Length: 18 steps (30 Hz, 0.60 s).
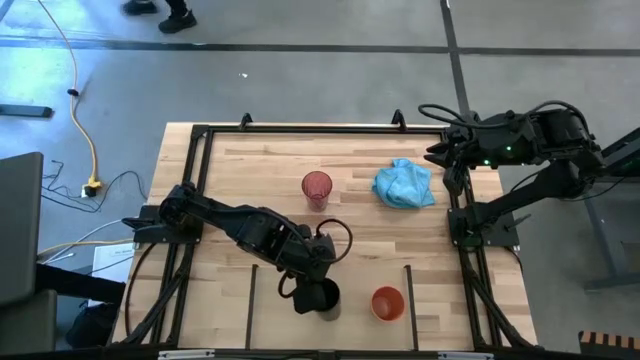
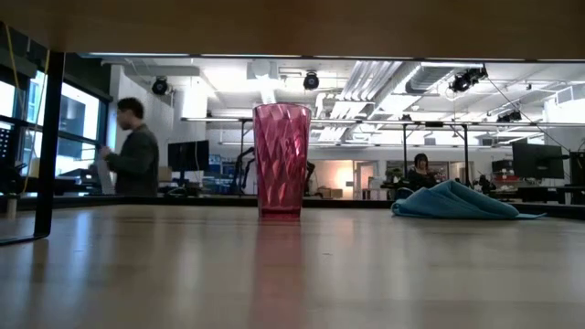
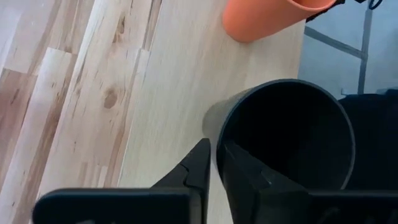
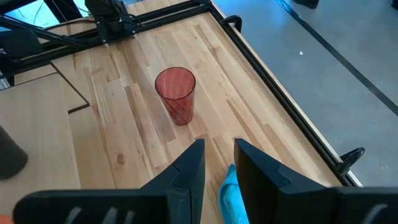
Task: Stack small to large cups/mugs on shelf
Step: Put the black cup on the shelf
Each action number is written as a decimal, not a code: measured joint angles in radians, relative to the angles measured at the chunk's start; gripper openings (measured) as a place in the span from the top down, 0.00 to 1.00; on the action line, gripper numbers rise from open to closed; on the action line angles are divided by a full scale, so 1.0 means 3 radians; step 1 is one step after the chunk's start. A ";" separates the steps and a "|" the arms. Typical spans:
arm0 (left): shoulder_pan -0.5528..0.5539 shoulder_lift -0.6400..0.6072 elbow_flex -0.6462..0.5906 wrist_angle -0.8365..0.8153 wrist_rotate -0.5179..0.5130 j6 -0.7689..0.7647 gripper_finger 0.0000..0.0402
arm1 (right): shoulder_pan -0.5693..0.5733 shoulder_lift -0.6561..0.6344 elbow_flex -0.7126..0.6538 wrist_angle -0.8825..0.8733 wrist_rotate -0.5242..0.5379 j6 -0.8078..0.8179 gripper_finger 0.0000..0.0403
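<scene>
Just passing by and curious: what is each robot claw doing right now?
Left gripper: shut on the rim of the black cup.
Right gripper: holding nothing, above the blue cloth; fingers slightly apart.

Blue cloth on table; person beyond.

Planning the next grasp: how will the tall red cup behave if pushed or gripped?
The red cup stands tall on a narrower base, so a high push would probably tip it. It looks thin, translucent and empty, likely light. Its faceted wall may help grip.

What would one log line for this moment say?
left gripper: gripping black cup rim | orange cup: beside it | red cup: mid-table | right gripper: waiting
</scene>
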 joint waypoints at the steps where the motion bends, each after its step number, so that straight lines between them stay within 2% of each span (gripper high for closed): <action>1: 0.0000 0.0000 0.0000 0.0019 0.0000 0.0001 0.90 | 0.0000 0.0000 0.0000 0.0000 0.0000 0.0000 0.81; 10: 0.0000 -0.0003 0.0000 0.0089 0.0044 0.0012 0.77 | 0.0000 0.0000 0.0000 -0.0001 0.0001 -0.0001 0.81; 18: -0.0001 -0.0004 0.0000 0.0089 0.0129 0.0008 0.72 | 0.0000 0.0000 0.0000 -0.0001 0.0002 -0.0013 0.81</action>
